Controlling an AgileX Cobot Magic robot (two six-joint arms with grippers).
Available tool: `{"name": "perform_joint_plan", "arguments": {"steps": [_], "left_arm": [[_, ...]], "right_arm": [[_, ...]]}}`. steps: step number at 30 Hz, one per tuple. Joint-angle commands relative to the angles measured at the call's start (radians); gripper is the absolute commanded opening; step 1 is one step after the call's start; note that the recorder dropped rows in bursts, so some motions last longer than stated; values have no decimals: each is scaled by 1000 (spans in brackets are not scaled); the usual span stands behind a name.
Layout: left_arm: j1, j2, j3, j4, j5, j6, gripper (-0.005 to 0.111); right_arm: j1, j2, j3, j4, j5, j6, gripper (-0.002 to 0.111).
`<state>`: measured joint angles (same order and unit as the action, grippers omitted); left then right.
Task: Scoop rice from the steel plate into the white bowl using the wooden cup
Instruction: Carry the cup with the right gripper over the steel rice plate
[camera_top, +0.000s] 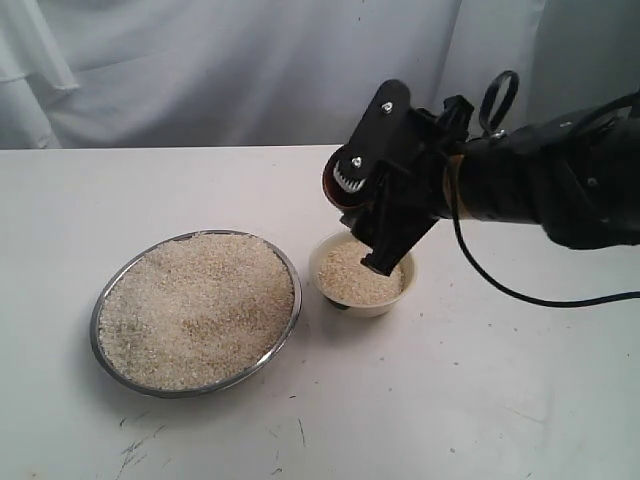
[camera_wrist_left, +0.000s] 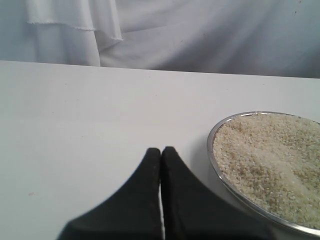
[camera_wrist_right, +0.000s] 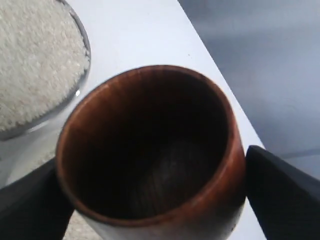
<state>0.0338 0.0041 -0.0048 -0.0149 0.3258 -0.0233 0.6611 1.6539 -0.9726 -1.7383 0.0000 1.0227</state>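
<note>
Right gripper (camera_wrist_right: 150, 197): 2 fingers (camera_wrist_right: 280, 195) spread wide, clamped on opposite sides of the cup (camera_wrist_right: 150, 150). The cup interior shows bare dark wood. The cup is held over the bowl (camera_top: 365, 309), which contains rice (camera_top: 350, 280); more rice fills the plate (camera_top: 100, 340).

Left gripper (camera_wrist_left: 161, 155): fingers pressed together, gripping nothing, near the plate rim.

The bowl rim sits just beside the plate rim. Bare table (camera_top: 500, 400) lies on the bowl's other side.

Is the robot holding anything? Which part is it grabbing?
The right tool grips the wooden cup by its outer wall, one finger each side. The left tool holds nothing.
</note>
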Motion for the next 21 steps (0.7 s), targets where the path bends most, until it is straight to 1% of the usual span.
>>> {"name": "perform_joint_plan", "arguments": {"steps": [1, 6, 12, 18, 21], "left_arm": [[2, -4, 5, -2, -7, 0, 0], [2, -4, 5, -2, -7, 0, 0], [2, -4, 5, -2, -7, 0, 0], [2, -4, 5, -2, -7, 0, 0], [2, -4, 5, -2, -7, 0, 0]], "right_arm": [[42, 77, -36, -6, 174, -254, 0], [96, 116, -99, -6, 229, -380, 0], [163, 174, -184, -6, 352, -567, 0], [218, 260, -225, -6, 367, -620, 0], [235, 284, -225, -6, 369, -677, 0]]}}
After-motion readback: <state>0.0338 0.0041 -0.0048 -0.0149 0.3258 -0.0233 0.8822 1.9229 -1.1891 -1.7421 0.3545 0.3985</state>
